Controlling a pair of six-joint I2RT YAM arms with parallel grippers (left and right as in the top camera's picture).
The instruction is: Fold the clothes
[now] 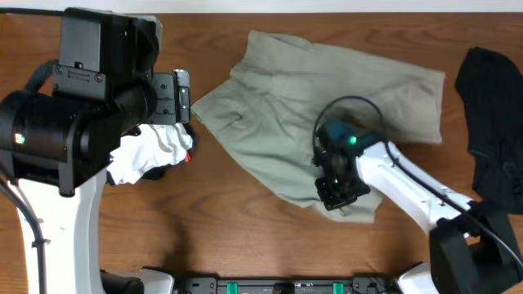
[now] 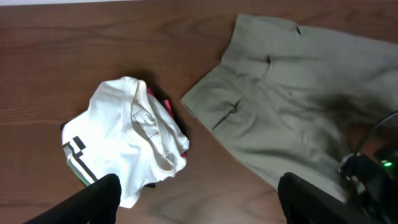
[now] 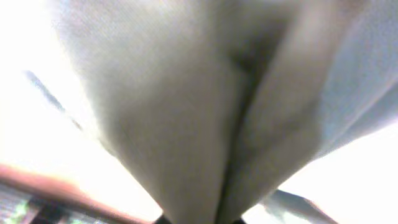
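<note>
We see a wooden tabletop (image 1: pixel 245 233) of dark reddish brown, its grain running from side to side. The left wrist view shows the same wood (image 2: pixel 68 50) with finer streaks and a soft sheen. Along the far edge runs a pale strip (image 1: pixel 343 6), white and featureless. At the near edge sits a dark rail (image 1: pixel 286 287) with small green fittings. In the right wrist view a blurred reddish band at lower left may be the wood.

In the right wrist view the khaki shorts (image 3: pixel 186 112) fill the picture, very close and blurred. The right pincer (image 1: pixel 341 192) hides its own fingertips, so its grip is unclear. In the overhead view the left arm (image 1: pixel 73 106) covers part of the white shirt (image 1: pixel 159 147), and the right edge cuts off the black garment (image 1: pixel 490 114).
</note>
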